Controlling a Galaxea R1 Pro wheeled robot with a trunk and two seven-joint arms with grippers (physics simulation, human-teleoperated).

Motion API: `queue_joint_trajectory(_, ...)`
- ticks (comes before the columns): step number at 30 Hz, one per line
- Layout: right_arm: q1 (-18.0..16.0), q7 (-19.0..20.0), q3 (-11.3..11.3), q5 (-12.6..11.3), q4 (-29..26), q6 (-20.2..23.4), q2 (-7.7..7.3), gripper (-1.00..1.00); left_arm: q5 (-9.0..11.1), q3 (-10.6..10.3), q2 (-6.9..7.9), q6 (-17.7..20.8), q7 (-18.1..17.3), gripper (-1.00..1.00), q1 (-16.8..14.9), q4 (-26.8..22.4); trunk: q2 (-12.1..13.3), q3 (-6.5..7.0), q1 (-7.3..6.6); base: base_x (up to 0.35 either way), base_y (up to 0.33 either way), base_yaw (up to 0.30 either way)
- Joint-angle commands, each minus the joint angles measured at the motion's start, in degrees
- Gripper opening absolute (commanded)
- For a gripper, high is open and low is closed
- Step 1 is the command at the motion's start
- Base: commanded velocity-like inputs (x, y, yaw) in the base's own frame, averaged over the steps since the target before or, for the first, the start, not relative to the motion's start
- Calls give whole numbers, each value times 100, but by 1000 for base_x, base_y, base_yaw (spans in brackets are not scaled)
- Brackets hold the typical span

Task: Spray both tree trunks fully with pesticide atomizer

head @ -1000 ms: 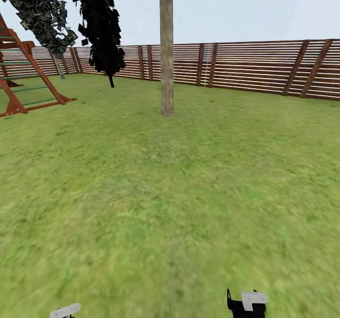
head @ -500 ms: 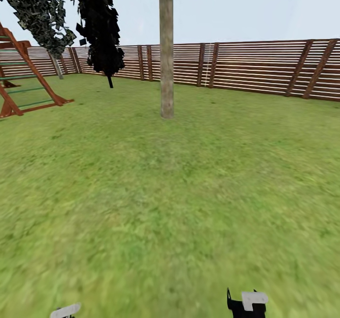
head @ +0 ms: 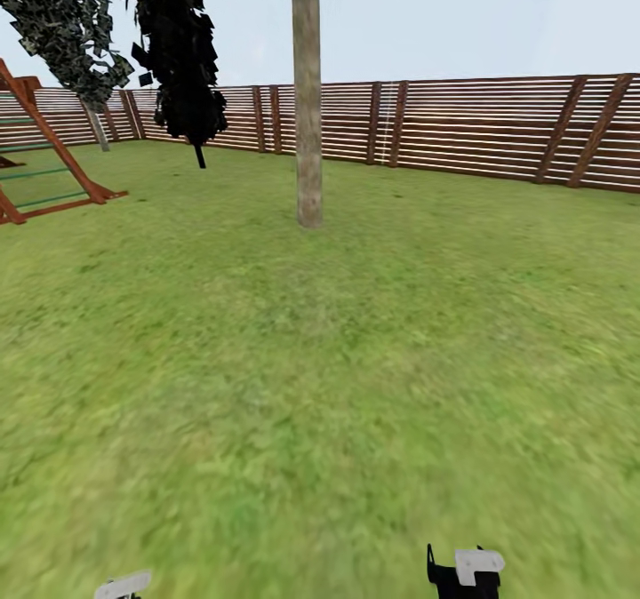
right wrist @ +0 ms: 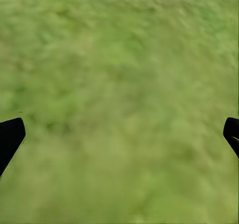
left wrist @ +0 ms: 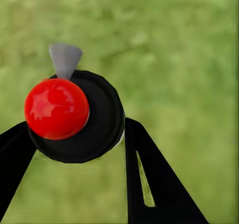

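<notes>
1. The pesticide atomizer [left wrist: 74, 117] sits between the two black fingers of the left gripper [left wrist: 74, 134], clamped on its dark round body; the red knob faces the wrist camera and a small grey nozzle sticks out past the body, pointing away over the grass.
2. Judging by that hold, the bottle is carried nozzle-forward so it can be aimed at a trunk without regripping.
3. The nearest tree trunk [head: 308, 110] stands at about 12 o'clock from the robot in the head view, well apart across open lawn; no pale specks can be made out on it, so spraying looks not yet begun.
4. The right gripper [right wrist: 119, 129] has its fingers spread wide with only the floor [right wrist: 119, 59] between them; it is probably kept free as a spare.
5. At about 10 o'clock a near-black conifer [head: 178, 57] and a leaning leafy tree [head: 62, 21] stand by the fence [head: 498, 123]; a red-brown climbing frame [head: 44, 155] is cut off at the edge.
6. The trunk's foliage is cropped at the top, and a second bare-trunked tree cannot be identified with confidence.
</notes>
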Motion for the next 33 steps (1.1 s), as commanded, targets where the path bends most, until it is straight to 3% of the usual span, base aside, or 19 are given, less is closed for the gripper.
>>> queue_joint_trajectory(1, -3, -15, 50, -54, 1, -17, -2, 100, 14, -48, 1, -11, 38, -100, -1, -4, -2, -5, 3, 338, 0, 0)
queue_joint_trajectory(33, -3, -15, 50, -54, 1, -13, -2, 100, 14, -48, 0, -11, 38, -100, -3, -2, -2, -5, 3, 338, 0, 0)
